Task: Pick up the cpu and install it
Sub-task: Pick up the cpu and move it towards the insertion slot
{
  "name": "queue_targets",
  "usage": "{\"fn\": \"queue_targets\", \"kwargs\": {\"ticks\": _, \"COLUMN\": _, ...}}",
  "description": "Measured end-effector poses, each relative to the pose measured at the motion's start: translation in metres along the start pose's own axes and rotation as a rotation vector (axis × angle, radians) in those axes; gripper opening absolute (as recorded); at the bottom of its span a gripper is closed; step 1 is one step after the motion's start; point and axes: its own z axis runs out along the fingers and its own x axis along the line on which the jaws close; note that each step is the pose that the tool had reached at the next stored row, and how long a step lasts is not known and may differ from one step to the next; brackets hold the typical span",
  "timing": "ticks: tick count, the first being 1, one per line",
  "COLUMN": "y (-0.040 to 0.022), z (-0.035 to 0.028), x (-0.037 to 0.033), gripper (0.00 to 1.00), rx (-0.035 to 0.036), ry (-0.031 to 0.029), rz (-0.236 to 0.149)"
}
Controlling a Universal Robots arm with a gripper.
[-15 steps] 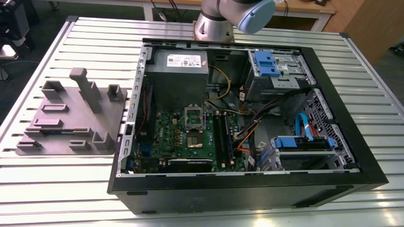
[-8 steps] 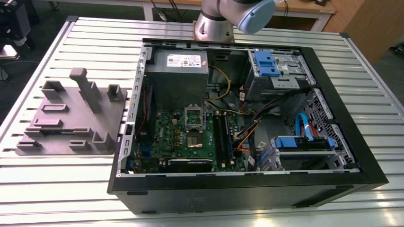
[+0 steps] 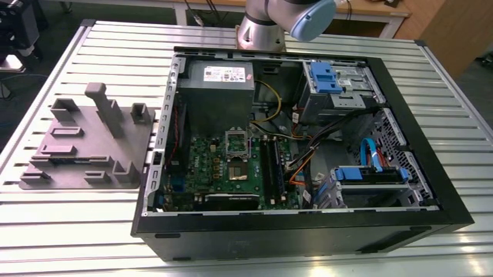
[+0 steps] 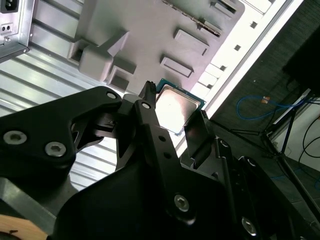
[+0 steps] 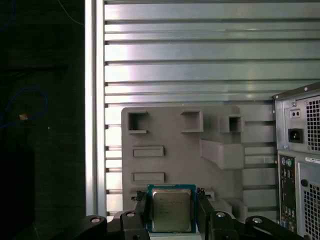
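Where the exterior view looked down on the table (image 3: 62,231), my arm (image 3: 266,26) stood at the far edge behind the open computer case (image 3: 308,239). The socket (image 3: 235,164) lay face-up near the case's middle. The grey plate (image 3: 85,144) sat flat on the table just beside the case, to the exterior view's left. In the first wrist view my hand (image 5: 171,200) was clamped on the cpu (image 5: 171,210). My fingers (image 5: 142,210) pressed two opposite edges and the silver top faced the camera squarely. Being square, the chip gave me no long axis to mind. It loomed large against the grey plate beyond it, so I judged it lifted clear of the plate and held in the air. The case's rear panel (image 5: 300,165) stood beside the plate. The relation that counted, as I judged it, was cpu to socket: the socket lay inside the case, well apart from my hand and beyond that rear panel. In the second wrist view the cpu (image 4: 177,107) showed tilted between the black fingers, green rim visible. My hand pointed down towards the plate and the table's edge, not into the case.
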Motion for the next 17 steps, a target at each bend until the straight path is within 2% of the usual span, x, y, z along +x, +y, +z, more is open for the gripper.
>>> {"fn": "queue_targets", "kwargs": {"ticks": 17, "y": 0.0002, "z": 0.0000, "x": -0.0045, "gripper": 0.47, "rx": 0.0000, "ry": 0.0001, "rz": 0.000}}
